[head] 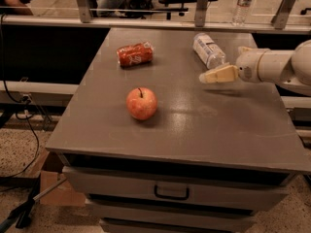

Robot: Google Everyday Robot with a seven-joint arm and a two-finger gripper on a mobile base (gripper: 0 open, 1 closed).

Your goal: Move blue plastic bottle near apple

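Note:
The blue plastic bottle [208, 50] is clear with a white-blue label and lies on its side at the back right of the grey table top [194, 125]. The red-orange apple [142, 103] stands near the middle left of the table. My gripper [208, 77] comes in from the right on a white arm [277, 66]. It hovers above the table just in front of the bottle's near end, apart from it. The apple is well to the gripper's left.
A crushed red soda can [134, 54] lies at the back left of the table. A slim clear bottle [243, 5] stands on the ledge behind. A rail with metal posts [201, 4] runs along the back. The table has a drawer [172, 191] in front.

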